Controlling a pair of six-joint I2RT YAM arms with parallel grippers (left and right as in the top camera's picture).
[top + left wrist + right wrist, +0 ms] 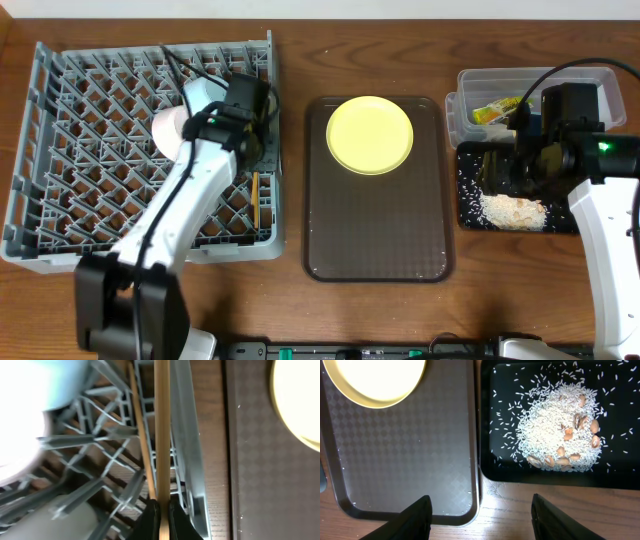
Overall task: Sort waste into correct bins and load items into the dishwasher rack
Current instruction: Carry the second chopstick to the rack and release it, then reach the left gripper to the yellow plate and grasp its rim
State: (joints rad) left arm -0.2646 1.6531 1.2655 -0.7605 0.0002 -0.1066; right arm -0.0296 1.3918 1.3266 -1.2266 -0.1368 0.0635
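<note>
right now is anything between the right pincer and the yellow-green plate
Nothing visible does. The right pincer hangs open near the black tray, and only bare brown serving tray lies between it and the yellow-green plate.

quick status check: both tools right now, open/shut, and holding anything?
Left tool: shut on a chopstick.
Right tool: open, holding nothing.
</note>
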